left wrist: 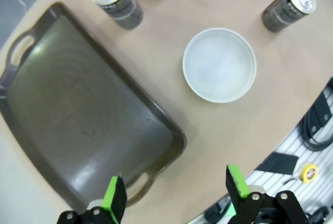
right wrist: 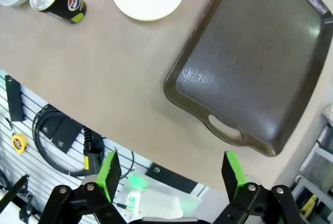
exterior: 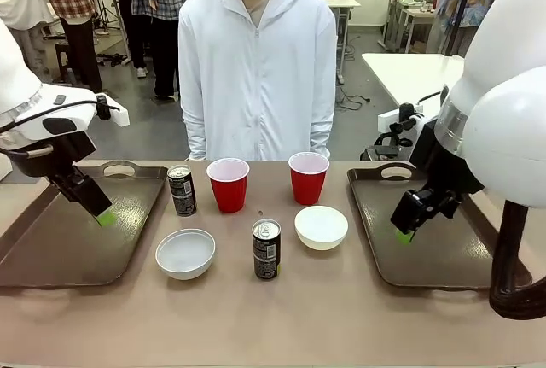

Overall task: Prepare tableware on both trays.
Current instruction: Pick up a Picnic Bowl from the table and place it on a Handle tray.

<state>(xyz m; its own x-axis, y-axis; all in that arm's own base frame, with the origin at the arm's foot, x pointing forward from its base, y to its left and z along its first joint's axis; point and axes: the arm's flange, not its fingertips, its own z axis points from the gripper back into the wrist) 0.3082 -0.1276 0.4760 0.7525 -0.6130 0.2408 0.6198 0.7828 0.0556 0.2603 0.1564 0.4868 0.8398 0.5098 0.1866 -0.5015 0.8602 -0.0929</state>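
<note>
Left claw [exterior: 103,216]: wide open, empty, over the left tray [exterior: 51,253].
Right claw [exterior: 403,233]: wide open, empty, over the right tray [exterior: 448,253].
Trays: both bare.
Tableware: all on the table [exterior: 341,317] between the trays: left bowl [exterior: 185,254], right bowl [exterior: 322,227], near can [exterior: 266,249], far can [exterior: 181,190], left cup [exterior: 228,184], right cup [exterior: 308,178].
Risk, cans: slim and tall. The near can stands just beside the right bowl, so a finger reaching for the bowl could tip it.
Risk, cups: probably light. A hard squeeze may buckle one.
Risk, bowls: a pad could slip off the shallow rim.
Risk, arms: both reaching for the middle could clash.
</note>
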